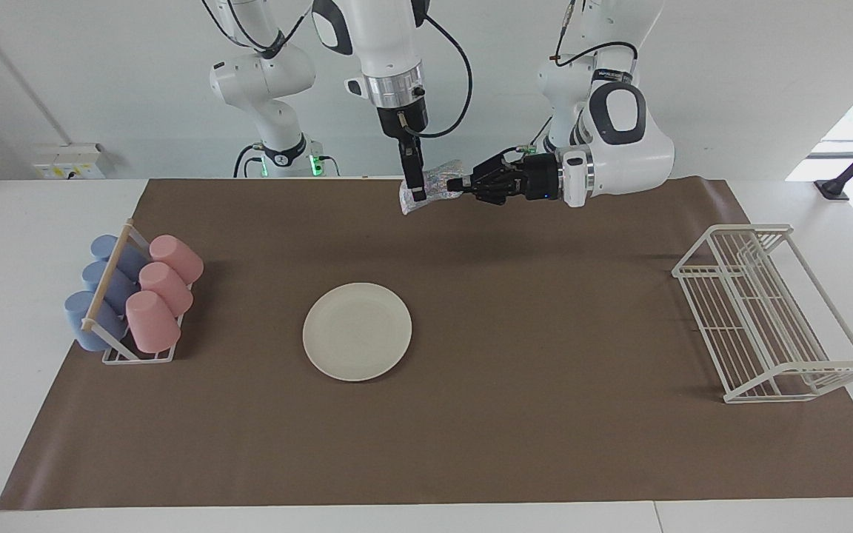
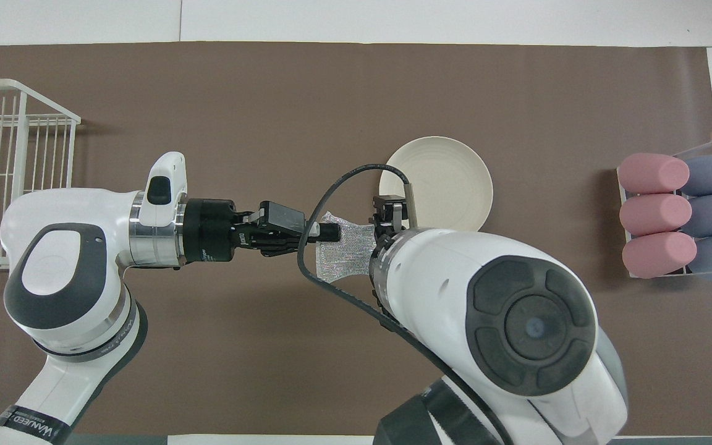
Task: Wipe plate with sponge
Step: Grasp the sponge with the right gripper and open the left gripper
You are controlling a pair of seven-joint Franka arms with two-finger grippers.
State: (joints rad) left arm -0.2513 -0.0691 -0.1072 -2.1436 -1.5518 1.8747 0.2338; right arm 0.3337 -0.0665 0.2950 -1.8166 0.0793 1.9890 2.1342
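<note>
Cream-white plate (image 1: 357,331); silvery glittery mesh sponge (image 1: 434,183); brown mat (image 1: 545,444); pink cups (image 1: 161,289) and blue cups (image 1: 97,296).
</note>
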